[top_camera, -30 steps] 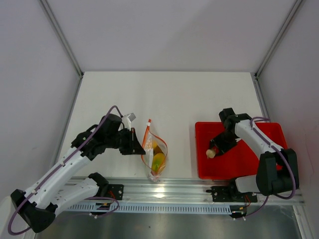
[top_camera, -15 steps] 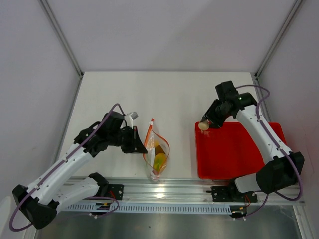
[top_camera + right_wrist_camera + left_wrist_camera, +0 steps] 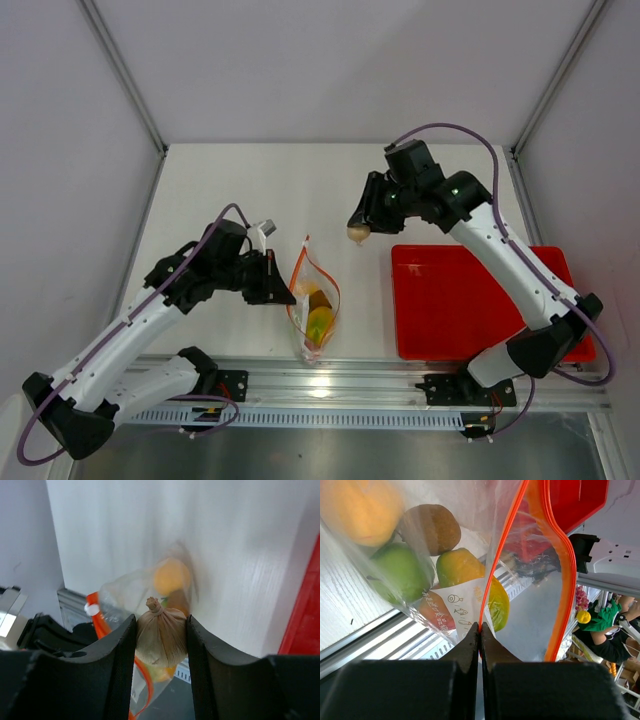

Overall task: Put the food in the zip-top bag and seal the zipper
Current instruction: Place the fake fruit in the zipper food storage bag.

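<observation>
Top external: right gripper (image 3: pixel 358 230) is carrying the beige piece (image 3: pixel 357 237), jaws approx. half closed on it. 1 s ago it was lifting that piece off the red tray (image 3: pixel 480 300); now it is hanging over the table (image 3: pixel 250 180), just past the tray's far-left corner and apart from the zip-top bag (image 3: pixel 315 305). Tray is showing no other food, so this is prob. the last item. Bag is standing by the table's near edge, mouth up, w/ left gripper (image 3: pixel 283 290) pinching its left lip, barely shifted.

Left wrist: left gripper (image 3: pixel 480 628) is clamping fully shut on 1 lip of the zipper (image 3: pixel 570 575), and the other lip is bowing away, so the mouth is gaping. Green apple (image 3: pixel 400 572), brown kiwi (image 3: pixel 432 527) and mango (image 3: pixel 462 565) are sitting inside.

Right wrist: right gripper (image 3: pixel 161 635) is squeezing the beige piece (image 3: pixel 160 632) between both pads. Bag (image 3: pixel 145 592) is showing blurred, behind it; drop is looking close but not lined up yet.
</observation>
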You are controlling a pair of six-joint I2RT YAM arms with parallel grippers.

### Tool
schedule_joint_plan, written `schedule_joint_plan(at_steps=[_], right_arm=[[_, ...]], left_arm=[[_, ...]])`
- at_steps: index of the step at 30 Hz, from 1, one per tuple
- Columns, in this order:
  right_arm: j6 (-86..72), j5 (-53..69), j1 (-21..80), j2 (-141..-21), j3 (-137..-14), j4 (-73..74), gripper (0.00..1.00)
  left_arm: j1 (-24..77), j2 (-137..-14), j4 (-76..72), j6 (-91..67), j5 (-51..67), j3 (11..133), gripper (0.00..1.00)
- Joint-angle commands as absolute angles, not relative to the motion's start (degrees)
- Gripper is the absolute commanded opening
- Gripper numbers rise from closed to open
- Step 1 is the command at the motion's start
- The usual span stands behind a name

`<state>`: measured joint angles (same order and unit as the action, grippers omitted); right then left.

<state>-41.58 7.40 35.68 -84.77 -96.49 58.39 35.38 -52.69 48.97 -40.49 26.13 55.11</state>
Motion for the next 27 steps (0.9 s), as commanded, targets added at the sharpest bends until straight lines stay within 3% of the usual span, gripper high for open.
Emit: schedule_joint_plan(at_steps=[1,13,20,27], right_arm=[[-37.97,6.86,40.07,-85.87,-100.81,56.16,0.16],[-24.35,0.71,56.85,-85.61,-99.85,52.48,0.15],[-20.40,2.02,60.38,-82.71,-96.51,48.69,0.15],[-16.79,2.90,62.84,-82.79,-92.64,47.20,0.22]], left_arm=[[35.16,-52.65,49.31,-40.34,27.25,57.74,0.01],[35.24,-52.21,49.31,-41.22,27.25,58.62,0.01],[35.24,-54.14,50.10,-40.17,27.77,60.73,0.01],[35.16,-54.76,50.27,-39.81,28.12,61.61,0.01]])
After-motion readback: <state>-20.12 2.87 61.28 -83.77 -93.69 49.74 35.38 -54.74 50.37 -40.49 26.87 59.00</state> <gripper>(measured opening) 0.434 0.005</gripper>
